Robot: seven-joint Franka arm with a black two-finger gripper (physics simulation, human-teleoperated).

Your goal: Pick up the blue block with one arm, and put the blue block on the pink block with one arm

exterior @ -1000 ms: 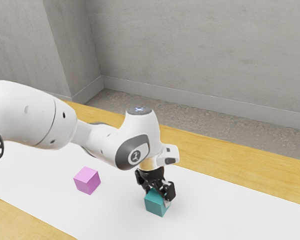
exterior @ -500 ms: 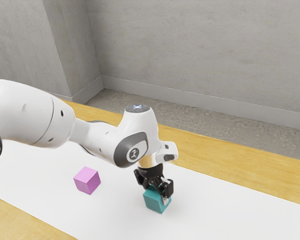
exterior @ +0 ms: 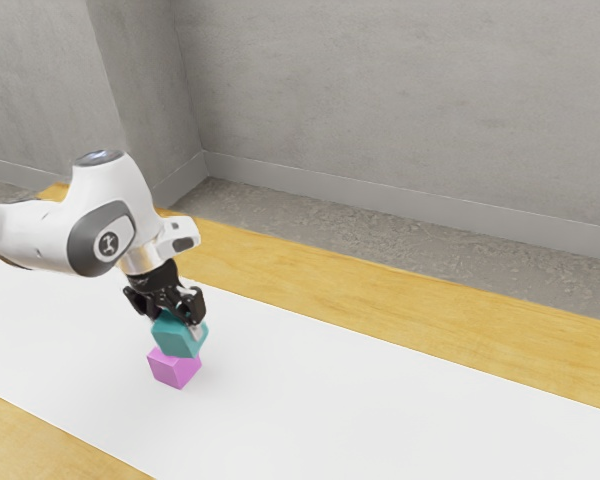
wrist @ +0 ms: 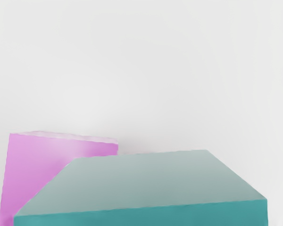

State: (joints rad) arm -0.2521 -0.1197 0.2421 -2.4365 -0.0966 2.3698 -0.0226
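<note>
Carried toward the exterior view's left, away from the white worktop's point(exterior: 400, 400) middle, the blue block point(exterior: 177, 337) now sits directly over the pink block point(exterior: 173, 369), touching or nearly so. The gripper point(exterior: 177, 320) pinches it. The pink block peeks out past one side of the blue block, so the two are slightly offset.

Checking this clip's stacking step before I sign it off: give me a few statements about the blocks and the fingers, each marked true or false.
1. The blue block is right above the pink block. True.
2. The fingers are open, clear of the blue block. False: they clamp it from two sides.
3. The pink block lies on bare wood. False: it lies on the white mat.
4. In the wrist view, part of the pink block shows beside the blue block. True.
</note>
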